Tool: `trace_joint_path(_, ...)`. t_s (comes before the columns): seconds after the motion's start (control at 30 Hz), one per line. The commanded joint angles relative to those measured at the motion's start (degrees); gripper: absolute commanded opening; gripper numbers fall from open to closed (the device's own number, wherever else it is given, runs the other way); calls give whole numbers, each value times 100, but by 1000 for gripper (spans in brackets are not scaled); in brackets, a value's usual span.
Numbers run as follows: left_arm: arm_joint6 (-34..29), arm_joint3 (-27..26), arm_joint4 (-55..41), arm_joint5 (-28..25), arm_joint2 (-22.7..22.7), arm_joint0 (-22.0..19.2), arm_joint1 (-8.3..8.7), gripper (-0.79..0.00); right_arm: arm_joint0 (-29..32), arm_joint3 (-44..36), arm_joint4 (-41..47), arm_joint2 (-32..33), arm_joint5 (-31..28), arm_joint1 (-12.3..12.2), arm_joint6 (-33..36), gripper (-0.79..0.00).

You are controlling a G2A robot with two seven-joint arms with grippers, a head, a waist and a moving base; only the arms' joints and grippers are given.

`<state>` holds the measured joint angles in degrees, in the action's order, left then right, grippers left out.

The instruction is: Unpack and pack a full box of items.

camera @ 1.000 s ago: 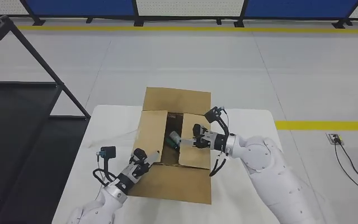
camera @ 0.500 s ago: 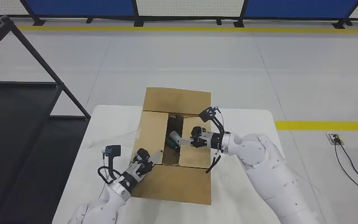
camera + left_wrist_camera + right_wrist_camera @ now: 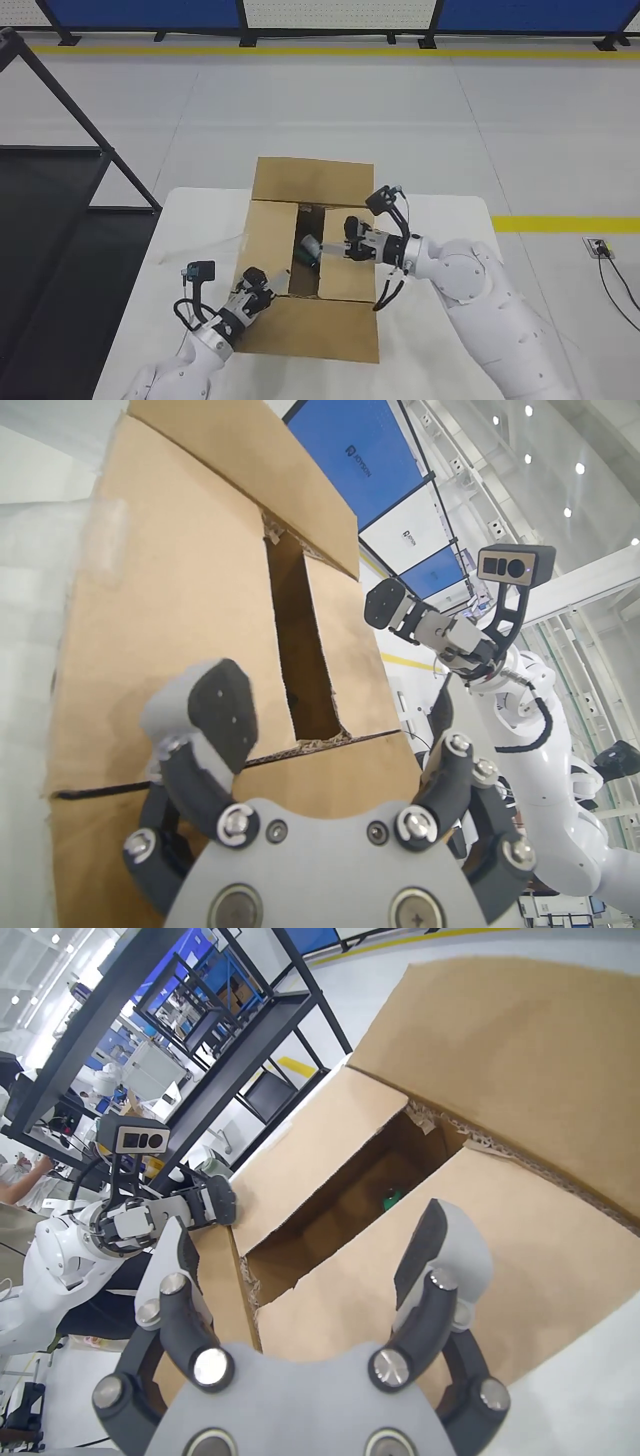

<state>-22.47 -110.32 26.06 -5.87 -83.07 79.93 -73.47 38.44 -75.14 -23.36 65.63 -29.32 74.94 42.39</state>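
Observation:
A cardboard box (image 3: 310,180) stands in the middle of the white table (image 3: 440,330), its far flap (image 3: 500,1043) raised and its two side flaps folded in, leaving a narrow gap. In the gap lies a pale green item (image 3: 312,247), seen as a green spot (image 3: 392,1198) deep inside. My right gripper (image 3: 349,240) sits open over the right side flap (image 3: 400,1288) beside the gap. My left gripper (image 3: 255,283) is open at the box's near left corner, fingers (image 3: 222,710) over the seam between the left flap (image 3: 175,600) and near flap (image 3: 310,330).
A black metal rack (image 3: 60,200) stands off the table's left side. Bare table lies to the right of the box and in a strip on its left (image 3: 190,235). Blue and white panels (image 3: 330,12) close off the floor behind.
My right gripper has shifted slightly over the right flap, first toward the gap, then back and a little farther away. The left gripper edged closer to the box. The flaps lie about as before.

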Motion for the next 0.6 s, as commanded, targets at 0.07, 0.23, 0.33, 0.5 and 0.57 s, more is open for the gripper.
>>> trace_joint_path(0.07,203,-178,-105,-131,-77,122,7,0,24,-101,48,61,89,-23,-36,0)
trace_joint_path(0.23,448,-547,-385,-407,-245,385,19,0,-45,-54,144,81,119,-40,-11,0)
trace_joint_path(0.33,379,-747,-698,-622,-458,563,43,0,-103,40,270,108,37,-51,-4,0)
trace_joint_path(0.5,97,-929,-1411,-1062,-1127,943,108,0,-247,457,441,299,-27,-79,-289,0)
trace_joint_path(0.57,-114,-906,-1647,-1278,-1443,1112,142,0,-310,664,501,401,-71,-93,-449,0)
